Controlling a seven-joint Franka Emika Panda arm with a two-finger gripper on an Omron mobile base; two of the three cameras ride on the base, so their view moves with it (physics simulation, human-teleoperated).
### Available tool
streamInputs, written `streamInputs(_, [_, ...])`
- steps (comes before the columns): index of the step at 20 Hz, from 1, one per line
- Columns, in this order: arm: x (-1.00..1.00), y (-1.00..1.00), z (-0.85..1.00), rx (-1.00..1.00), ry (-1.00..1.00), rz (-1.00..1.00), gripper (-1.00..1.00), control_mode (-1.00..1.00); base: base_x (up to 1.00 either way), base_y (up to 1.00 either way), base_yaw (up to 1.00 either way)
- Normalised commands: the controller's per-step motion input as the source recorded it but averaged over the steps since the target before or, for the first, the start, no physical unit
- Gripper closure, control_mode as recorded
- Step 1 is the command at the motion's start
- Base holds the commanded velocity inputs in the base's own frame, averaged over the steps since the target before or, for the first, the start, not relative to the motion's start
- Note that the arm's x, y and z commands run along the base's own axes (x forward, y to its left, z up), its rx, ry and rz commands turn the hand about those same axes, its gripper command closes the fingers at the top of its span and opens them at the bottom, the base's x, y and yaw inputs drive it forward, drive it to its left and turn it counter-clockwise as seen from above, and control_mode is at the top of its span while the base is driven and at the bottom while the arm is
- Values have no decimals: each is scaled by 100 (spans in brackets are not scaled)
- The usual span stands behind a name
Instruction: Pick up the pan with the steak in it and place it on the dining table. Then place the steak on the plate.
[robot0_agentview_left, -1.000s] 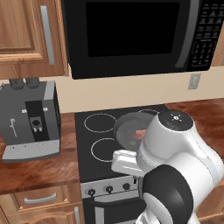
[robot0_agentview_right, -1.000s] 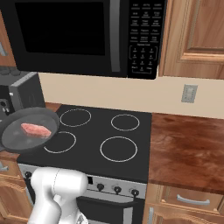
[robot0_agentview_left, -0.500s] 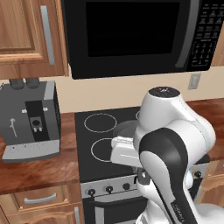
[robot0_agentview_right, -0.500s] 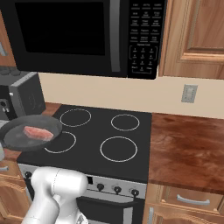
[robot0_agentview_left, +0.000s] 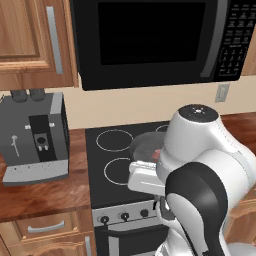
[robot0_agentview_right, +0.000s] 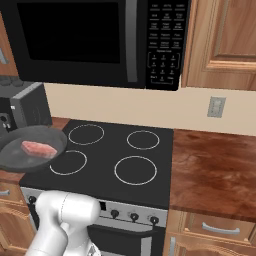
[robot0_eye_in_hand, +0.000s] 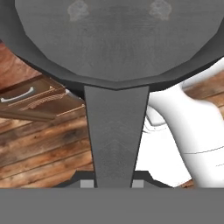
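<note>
Pinching the pan (robot0_agentview_right: 30, 147) handle (robot0_eye_in_hand: 116, 131), gripper (robot0_eye_in_hand: 113, 183) clamped tight; rigid skillet, loose steak (robot0_agentview_right: 39, 148) at left could slide.

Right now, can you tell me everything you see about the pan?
The pan is a round, dark grey skillet that looks like dull metal, with a short straight handle. It is lifted, held about level at the stove's front left corner. The steak lies flat inside. The tool is shut on the handle's end.
</note>
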Motion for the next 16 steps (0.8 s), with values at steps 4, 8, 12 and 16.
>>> streamInputs(4, [-9, 0, 4, 0, -4, 0, 100, -100, 0, 0, 0])
streamInputs(8, [0, 0, 0, 0, 0, 0, 100, -100, 0, 0, 0])
streamInputs(12, [0, 0, 0, 0, 0, 0, 100, 100, -10, 0, 2])
streamInputs(16, [0, 0, 0, 0, 0, 0, 100, 100, -58, -5, 20])
